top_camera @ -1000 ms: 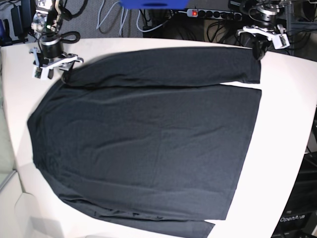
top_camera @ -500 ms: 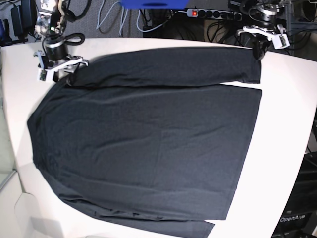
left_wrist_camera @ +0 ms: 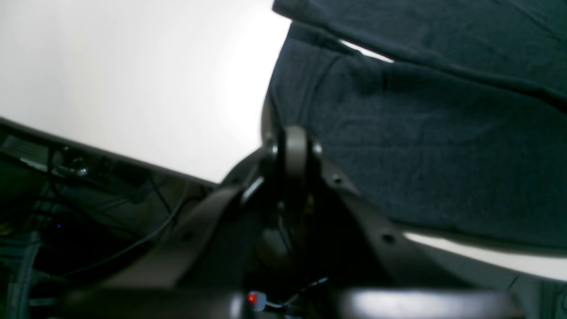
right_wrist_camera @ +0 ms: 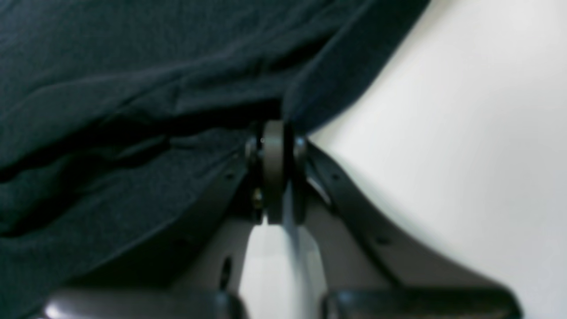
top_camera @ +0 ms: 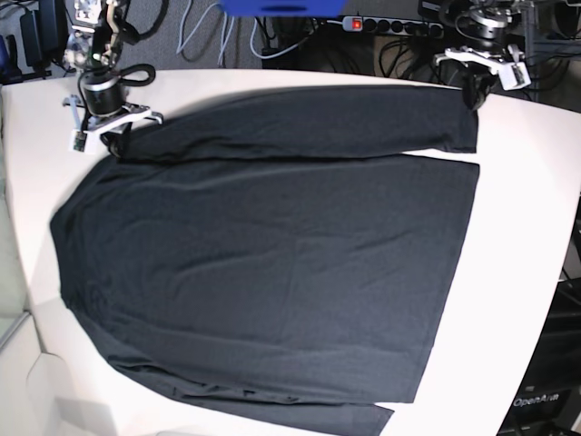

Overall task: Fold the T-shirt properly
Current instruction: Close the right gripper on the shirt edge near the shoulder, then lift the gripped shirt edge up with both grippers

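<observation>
The dark charcoal T-shirt (top_camera: pixel 272 263) lies spread flat on the white table (top_camera: pixel 531 227), with one long sleeve (top_camera: pixel 309 123) stretched along the far side. My right gripper (top_camera: pixel 111 136) is at the sleeve's shoulder end on the left. In the right wrist view its fingertips (right_wrist_camera: pixel 274 128) are pressed together on a fold of the T-shirt (right_wrist_camera: pixel 133 88). My left gripper (top_camera: pixel 474 94) sits at the sleeve's cuff corner on the right. In the left wrist view it (left_wrist_camera: pixel 295 139) is shut, with the cuff edge of the T-shirt (left_wrist_camera: pixel 421 146) running into its tips.
Cables and a power strip (top_camera: pixel 381 24) lie beyond the table's far edge, next to a blue object (top_camera: pixel 281 7). The table's back edge (left_wrist_camera: pixel 110 155) runs just behind the left gripper. Bare tabletop shows to the right of the hem and at the left.
My right gripper has shifted right onto the shirt's shoulder end and closed from wide open onto the fabric. The left gripper and the shirt's body have stayed put.
</observation>
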Tool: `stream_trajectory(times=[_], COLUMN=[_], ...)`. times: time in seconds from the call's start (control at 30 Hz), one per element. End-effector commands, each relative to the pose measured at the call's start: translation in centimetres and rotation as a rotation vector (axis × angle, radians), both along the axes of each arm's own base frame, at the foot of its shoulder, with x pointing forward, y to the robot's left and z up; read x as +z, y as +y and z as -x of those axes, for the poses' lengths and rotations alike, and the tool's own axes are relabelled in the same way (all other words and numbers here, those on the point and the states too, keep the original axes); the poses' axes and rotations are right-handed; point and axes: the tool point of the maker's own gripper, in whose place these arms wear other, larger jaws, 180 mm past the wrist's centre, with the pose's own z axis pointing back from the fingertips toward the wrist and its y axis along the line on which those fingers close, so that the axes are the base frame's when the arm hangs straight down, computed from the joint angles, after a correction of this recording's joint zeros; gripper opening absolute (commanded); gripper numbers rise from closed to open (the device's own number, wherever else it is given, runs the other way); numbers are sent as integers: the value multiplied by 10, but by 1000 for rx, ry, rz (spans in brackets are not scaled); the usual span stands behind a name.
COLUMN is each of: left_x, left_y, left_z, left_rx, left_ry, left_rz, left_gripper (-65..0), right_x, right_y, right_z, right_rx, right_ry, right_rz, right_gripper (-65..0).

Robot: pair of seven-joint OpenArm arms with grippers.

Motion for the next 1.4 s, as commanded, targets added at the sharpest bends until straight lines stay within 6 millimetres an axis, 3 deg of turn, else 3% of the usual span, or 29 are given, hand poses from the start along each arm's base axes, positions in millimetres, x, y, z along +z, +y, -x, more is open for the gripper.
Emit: stream_trajectory(times=[0.0, 0.27, 0.43, 0.7, 0.97, 1.37], left_x=[9, 28, 32, 48, 78, 101], left_y=[7, 11, 9, 2, -3, 6], left_z=[-1, -15, -20, -48, -82, -110], left_rx=[-17, -33, -34, -36, -51, -59], left_ry=[-11, -47, -62, -135, -231, -307], left_rz=[-14, -8, -1, 23, 42, 13], left_gripper=[-650, -650, -650, -650, -650, -650], right_x=[12, 45, 53, 70, 86, 114], right_y=[-3, 1, 1, 3, 1, -1], right_z=[-5, -19, -23, -31, -48, -82], right_rx=[3, 25, 31, 42, 51, 52], right_ry=[-38, -123, -143, -190, -241, -336], right_rz=[14, 38, 44, 57, 71, 82], right_gripper=[-648, -648, -648, -648, -648, -648])
